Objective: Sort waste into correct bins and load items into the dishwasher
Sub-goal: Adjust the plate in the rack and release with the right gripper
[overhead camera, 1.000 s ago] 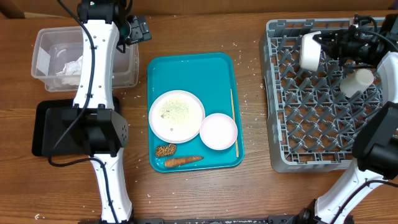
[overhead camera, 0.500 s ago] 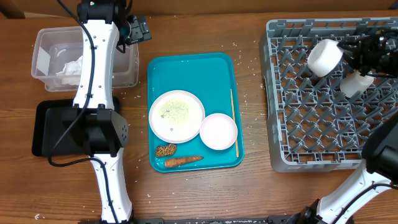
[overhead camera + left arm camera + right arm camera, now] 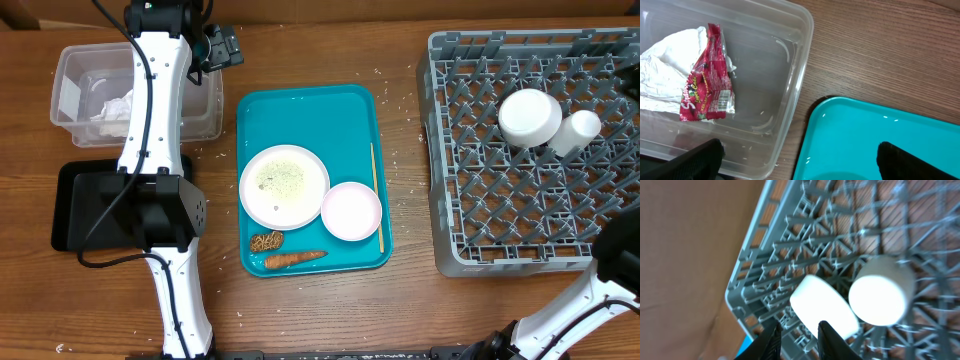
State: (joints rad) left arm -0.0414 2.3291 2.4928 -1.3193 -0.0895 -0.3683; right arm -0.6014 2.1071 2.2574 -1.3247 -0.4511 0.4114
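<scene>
In the grey dish rack (image 3: 470, 235) a white bowl (image 3: 530, 117) sits mouth-down on the pegs, touching or just beside a small white cup (image 3: 578, 127). The right gripper (image 3: 799, 327) hangs above them, its fingers a little apart and empty. The bowl seems perched on the pegs rather than settled between them, so a later dish pushed in beside it could tip it or roll the cup. The left gripper (image 3: 797, 155) hovers with its fingers spread wide over the near corner of the clear tub (image 3: 790, 107), which holds a red-and-white wrapper (image 3: 707, 75) and a crumpled napkin (image 3: 665, 67). The teal tray (image 3: 310, 110) carries the round white plate (image 3: 284, 186), a second bowl (image 3: 351, 211), a chopstick (image 3: 376, 195), a carrot (image 3: 295, 258) and a brown oval food piece (image 3: 266, 241). The plate bears loose rice (image 3: 282, 176), and tilting it carelessly would probably scatter grains. The thin chopstick lies flat, likely hard to pinch, and might slip through the rack's grid.
</scene>
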